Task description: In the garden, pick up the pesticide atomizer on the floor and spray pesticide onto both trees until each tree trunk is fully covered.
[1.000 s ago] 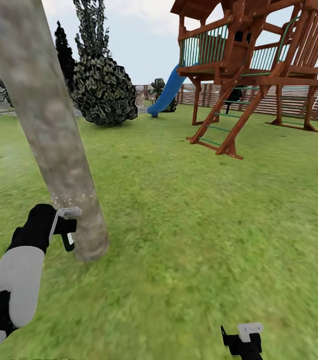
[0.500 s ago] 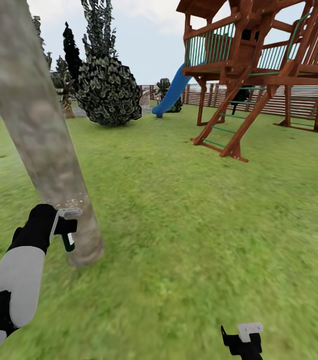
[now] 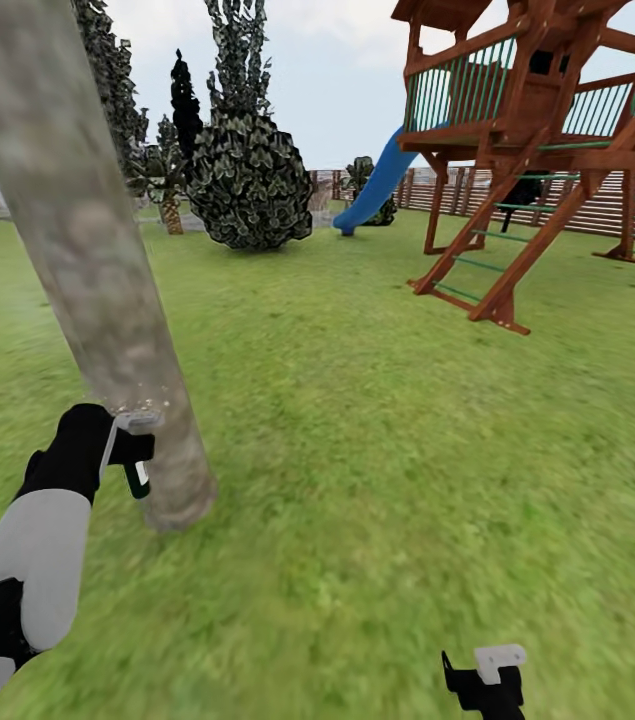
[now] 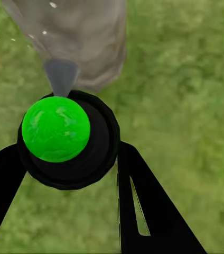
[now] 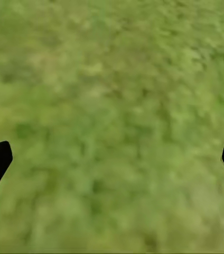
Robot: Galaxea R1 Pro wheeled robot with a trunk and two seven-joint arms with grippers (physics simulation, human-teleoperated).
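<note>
The tree trunk [image 3: 97, 270] is cut off by the head view's top edge so its crown is unseen, the play tower [image 3: 547, 130] runs off the right edge, and the atomizer [image 4: 67, 137] hides the left gripper's closing surfaces

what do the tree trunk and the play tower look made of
Tree trunk: looks like matte bark, beige-grey with blotchy brown mottling. Play tower: apparently reddish-brown stained wood, going by its beams and slats; its green railing bars and blue slide look smooth, perhaps painted metal or plastic.
</note>
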